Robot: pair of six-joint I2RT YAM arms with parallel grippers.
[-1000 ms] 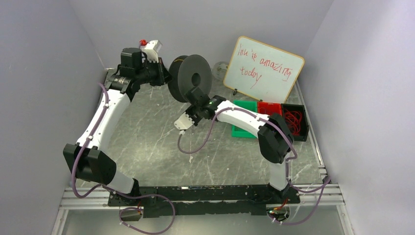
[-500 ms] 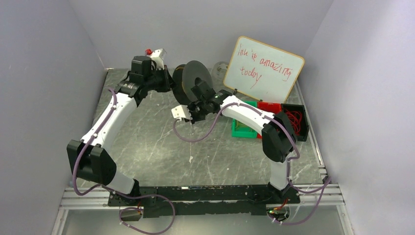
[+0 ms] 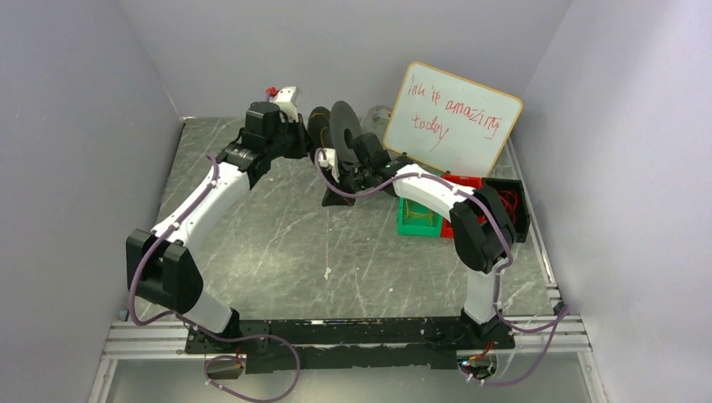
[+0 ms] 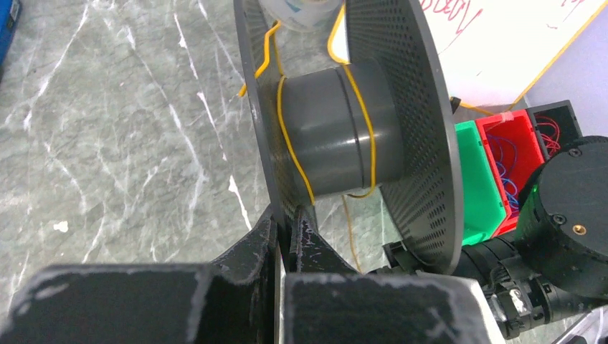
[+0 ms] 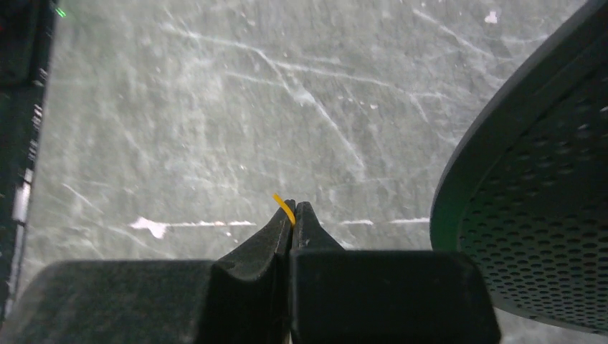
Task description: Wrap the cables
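Observation:
A black spool (image 3: 340,126) with perforated flanges stands edge-on at the back of the table. My left gripper (image 4: 288,215) is shut on the rim of its left flange; from above that gripper (image 3: 306,137) sits just left of the spool. The yellow cable (image 4: 279,115) runs in loose turns round the grey hub (image 4: 333,129) and trails over the flange and down behind. My right gripper (image 5: 292,208) is shut on a short yellow cable (image 5: 283,204) end, low over the table with a flange (image 5: 530,215) at its right. In the top view it (image 3: 326,159) hangs in front of the spool.
A whiteboard (image 3: 453,117) leans at the back right. In front of it lie a green bin (image 3: 417,220), a red bin (image 3: 462,180) and a black bin (image 3: 508,206) of red wires. A clear roll (image 3: 378,116) sits behind the spool. Grey walls close in on three sides.
The left arm moved slightly right and turned the spool more edge-on. The right gripper turned just in front of the spool, still pinching the cable.

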